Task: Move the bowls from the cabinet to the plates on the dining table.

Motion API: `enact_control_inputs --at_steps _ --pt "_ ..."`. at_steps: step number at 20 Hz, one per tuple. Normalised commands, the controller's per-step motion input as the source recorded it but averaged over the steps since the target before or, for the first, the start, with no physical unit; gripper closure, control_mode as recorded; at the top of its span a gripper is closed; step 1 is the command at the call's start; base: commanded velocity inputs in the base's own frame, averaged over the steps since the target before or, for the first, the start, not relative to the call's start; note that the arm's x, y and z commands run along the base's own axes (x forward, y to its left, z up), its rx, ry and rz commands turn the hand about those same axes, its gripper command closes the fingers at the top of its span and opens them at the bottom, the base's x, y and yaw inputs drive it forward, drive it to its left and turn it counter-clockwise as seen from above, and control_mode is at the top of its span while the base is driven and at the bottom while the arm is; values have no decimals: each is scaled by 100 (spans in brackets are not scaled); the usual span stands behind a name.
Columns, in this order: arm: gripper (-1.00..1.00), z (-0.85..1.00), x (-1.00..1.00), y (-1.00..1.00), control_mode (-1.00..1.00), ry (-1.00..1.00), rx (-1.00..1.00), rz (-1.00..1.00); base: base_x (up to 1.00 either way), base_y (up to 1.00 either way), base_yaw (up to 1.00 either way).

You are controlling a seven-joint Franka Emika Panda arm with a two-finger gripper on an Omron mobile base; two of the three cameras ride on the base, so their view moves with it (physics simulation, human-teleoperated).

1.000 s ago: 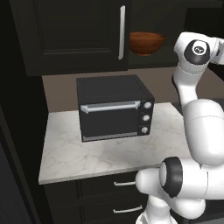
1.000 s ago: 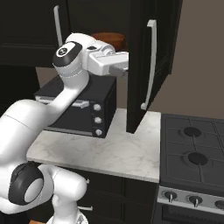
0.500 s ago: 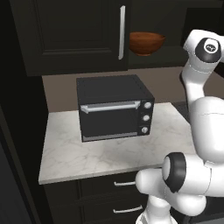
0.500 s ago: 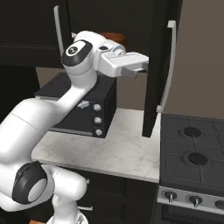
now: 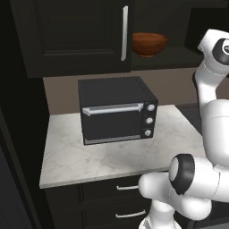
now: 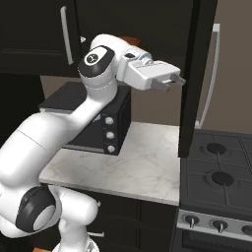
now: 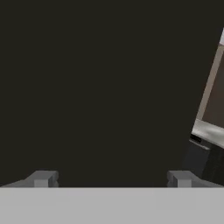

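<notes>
The glossy reddish-brown bowl (image 5: 150, 44) rests on the shelf of the dark cabinet (image 5: 67, 36), just right of the closed left door. A sliver of the bowl (image 6: 130, 39) peeks out behind my arm. The cabinet's right door (image 6: 197, 74) is swung out and seen nearly edge-on, its silver bar handle (image 6: 210, 74) on the far side. My gripper (image 6: 176, 80) points at the inner face of that door, open, with nothing between its fingertips (image 7: 41, 178). My gripper (image 7: 111, 179) faces the dark door panel at close range. The dining table and the plates are out of view.
A black toaster oven (image 5: 116, 112) stands on the small marble counter (image 5: 67, 156) below the cabinet. Dark drawers (image 5: 127, 201) sit under the counter. A black stove (image 6: 216, 167) adjoins the counter on the right, beneath the swung door.
The right cabinet door has swung farther out to the right. My hand has followed it rightward, away from the bowl, staying open.
</notes>
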Motion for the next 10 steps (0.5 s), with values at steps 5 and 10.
enact_control_inputs --at_steps 5,10 --pt "-100 -5 -2 -18 -100 0 1 9 0 0 0" --pt "-100 -8 0 -4 -100 -1 0 13 0 0 0"
